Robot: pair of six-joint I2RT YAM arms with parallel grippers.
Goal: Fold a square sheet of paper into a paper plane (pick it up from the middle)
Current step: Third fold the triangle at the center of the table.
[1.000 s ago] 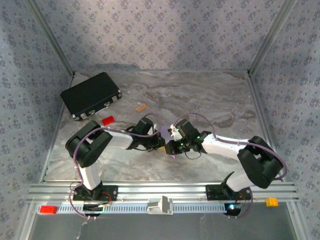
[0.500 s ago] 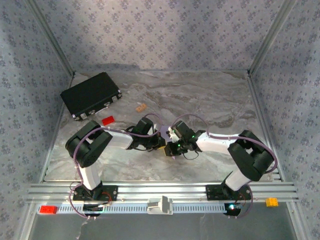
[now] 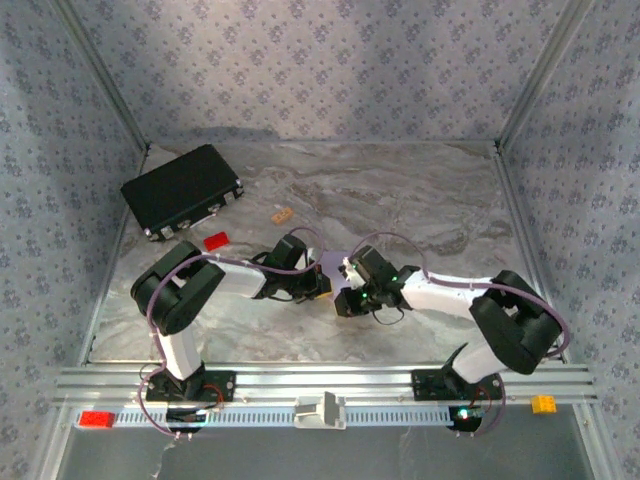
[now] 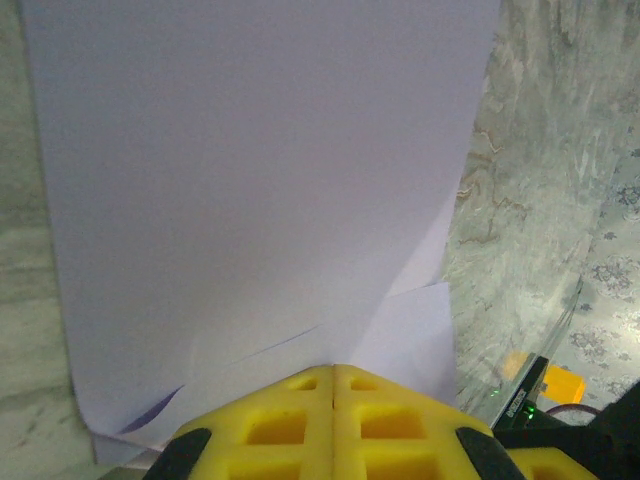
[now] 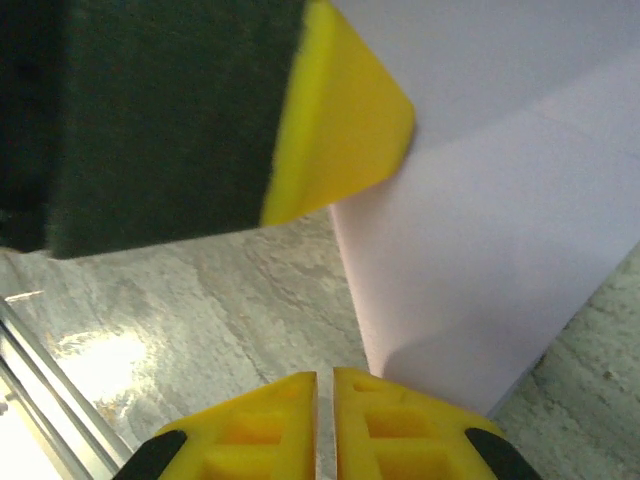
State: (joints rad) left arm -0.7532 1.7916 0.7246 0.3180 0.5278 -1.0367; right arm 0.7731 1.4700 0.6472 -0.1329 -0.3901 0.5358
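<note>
The left arm sits as it did a second ago. The right arm drew its elbow in half a second back and has since swung it out to the right again. Far left lies the black case, then the red block and the tan block on the marble table — all well apart from the grippers. At centre, the left gripper has its yellow fingers pressed together on the near edge of the folded lilac paper, which spreads away from it. Just right, the right gripper has its fingers all but touching and the paper's corner lies beside them — whether they pinch it, I cannot tell.
</note>
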